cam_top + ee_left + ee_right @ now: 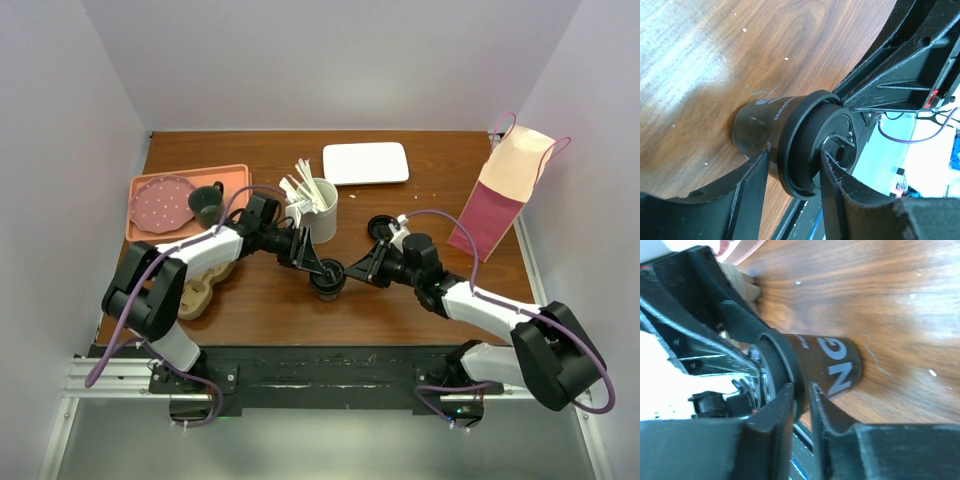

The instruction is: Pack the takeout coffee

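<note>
The takeout coffee [327, 284], a dark cup with a black lid, stands on the wooden table between both arms. From the left, my left gripper [318, 270] straddles its top. In the left wrist view one finger [752, 192] lies against the cup wall [757, 125] under the rim and the other presses on the lid [805, 145]. My right gripper [348, 272] reaches in from the right. Its jaws [801, 386] are nearly together and pinch the lid's rim [790, 365] above the lettered cup body [835, 365].
A white cup of stirrers [320, 208] stands just behind the coffee, and a loose black lid [380, 226] lies to its right. Also in view are a white tray [365, 163] at the back, a pink paper bag [505, 190] far right, an orange tray [235, 175] with pink plate and dark mug [207, 203], and a beige carrier [205, 285].
</note>
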`<state>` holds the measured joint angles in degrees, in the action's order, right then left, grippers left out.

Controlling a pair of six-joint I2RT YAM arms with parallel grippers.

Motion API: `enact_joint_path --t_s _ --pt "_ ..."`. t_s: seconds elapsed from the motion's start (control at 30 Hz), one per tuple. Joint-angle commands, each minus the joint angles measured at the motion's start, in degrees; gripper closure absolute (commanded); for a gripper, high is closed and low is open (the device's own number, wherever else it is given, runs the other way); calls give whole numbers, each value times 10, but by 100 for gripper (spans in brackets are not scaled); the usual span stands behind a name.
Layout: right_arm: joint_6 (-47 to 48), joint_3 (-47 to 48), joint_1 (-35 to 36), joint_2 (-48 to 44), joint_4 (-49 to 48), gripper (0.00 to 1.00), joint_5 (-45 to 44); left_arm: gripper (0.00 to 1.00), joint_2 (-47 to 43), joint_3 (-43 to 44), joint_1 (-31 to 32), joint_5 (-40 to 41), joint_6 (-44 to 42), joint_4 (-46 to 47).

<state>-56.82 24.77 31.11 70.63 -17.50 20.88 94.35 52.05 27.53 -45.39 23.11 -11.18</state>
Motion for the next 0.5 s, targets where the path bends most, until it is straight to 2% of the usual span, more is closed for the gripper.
enact_joint_path --t_s 0.0,0.07,0.23,0.47 --pt "-21 -67 7 28 20 84 -27 52 68 -53 20 186 -58 -104" --pt "-25 -88 7 28 15 87 -28 52 72 -56 22 187 -58 -104" --pt "-29 -113 7 51 -5 88 -25 52 76 -63 24 187 -54 -101" --pt "-9 -103 36 80 90 91 -89 52 80 -67 24 214 -45 -103"
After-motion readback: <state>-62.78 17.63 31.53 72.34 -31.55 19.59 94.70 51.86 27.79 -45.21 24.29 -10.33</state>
